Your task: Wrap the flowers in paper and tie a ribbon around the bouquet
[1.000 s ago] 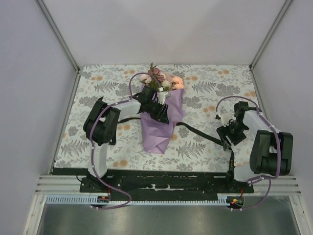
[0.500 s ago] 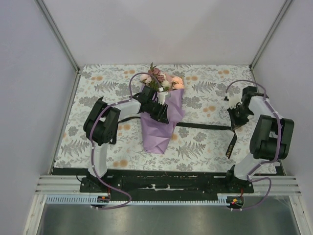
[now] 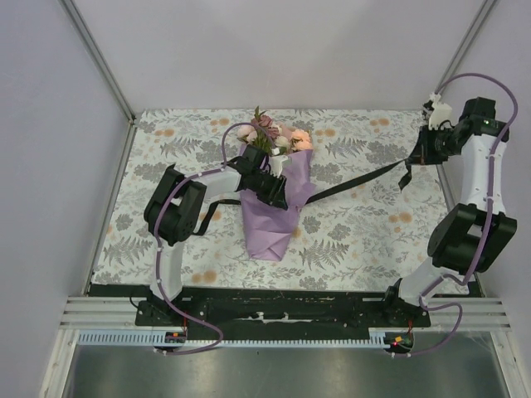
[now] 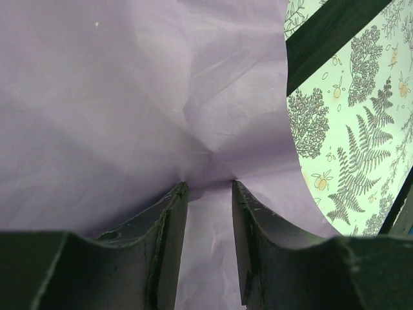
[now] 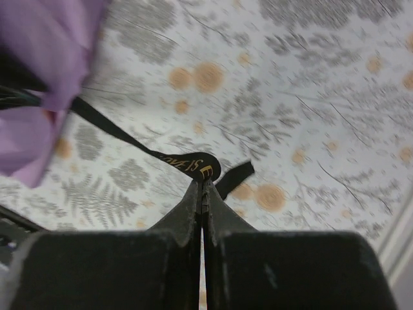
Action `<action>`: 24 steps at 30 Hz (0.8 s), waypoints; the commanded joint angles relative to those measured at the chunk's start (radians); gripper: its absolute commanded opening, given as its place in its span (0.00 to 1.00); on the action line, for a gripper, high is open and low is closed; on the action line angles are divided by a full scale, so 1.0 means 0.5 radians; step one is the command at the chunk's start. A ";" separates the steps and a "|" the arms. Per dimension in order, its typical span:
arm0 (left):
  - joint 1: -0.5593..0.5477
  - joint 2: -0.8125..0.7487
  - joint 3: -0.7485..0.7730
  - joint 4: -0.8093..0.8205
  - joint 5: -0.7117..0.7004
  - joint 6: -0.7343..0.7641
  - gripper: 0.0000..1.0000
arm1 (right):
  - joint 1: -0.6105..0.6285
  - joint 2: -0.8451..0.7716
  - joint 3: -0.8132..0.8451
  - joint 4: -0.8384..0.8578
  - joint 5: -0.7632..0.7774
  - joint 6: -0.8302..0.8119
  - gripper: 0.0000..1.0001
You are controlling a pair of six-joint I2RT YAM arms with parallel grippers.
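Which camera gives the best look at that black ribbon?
The top view: the ribbon runs straight from the bouquet up to the right arm's fingers. The right wrist view shows it from the purple paper to its gold-lettered end, pinched there; the left wrist view, just a black strip beside purple paper.

bouquet point(image 3: 270, 228): table point(image 3: 357, 240) centre, flowers point(image 3: 270, 133) at far end | ribbon point(image 3: 357, 181): from bouquet rightward to far-right corner

Ten o'clock from my right wrist: lilac-purple paper cone point(image 5: 39, 39), blurred and cropped, hides the far end of the narrow black ribbon point(image 5: 116, 132).
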 commanded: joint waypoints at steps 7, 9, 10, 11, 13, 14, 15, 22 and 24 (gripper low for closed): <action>-0.039 0.108 0.017 -0.107 -0.069 0.108 0.41 | 0.156 -0.326 0.205 0.328 -1.098 0.678 0.00; -0.054 0.120 0.020 -0.119 -0.057 0.108 0.41 | 0.153 -0.363 0.217 0.384 -1.095 0.716 0.00; -0.066 0.120 0.023 -0.122 -0.057 0.111 0.41 | 0.150 -0.381 0.226 0.400 -1.110 0.743 0.00; -0.079 0.120 0.023 -0.122 -0.053 0.111 0.41 | 0.153 -0.397 0.229 0.415 -1.131 0.765 0.00; -0.106 0.124 0.026 -0.122 -0.038 0.126 0.41 | 0.150 -0.470 0.190 0.507 -1.190 0.850 0.00; -0.128 0.124 0.029 -0.119 -0.038 0.132 0.41 | 0.162 -0.510 0.138 0.589 -1.226 0.933 0.00; -0.140 0.127 0.023 -0.113 -0.041 0.126 0.41 | 0.198 -0.541 0.095 0.636 -1.233 0.992 0.00; -0.143 0.120 -0.002 -0.057 -0.026 0.062 0.40 | 0.643 -0.541 -0.288 0.921 -1.154 1.099 0.00; -0.143 0.117 -0.011 -0.039 0.023 0.050 0.40 | 0.748 -0.480 -0.405 1.065 -1.107 1.166 0.00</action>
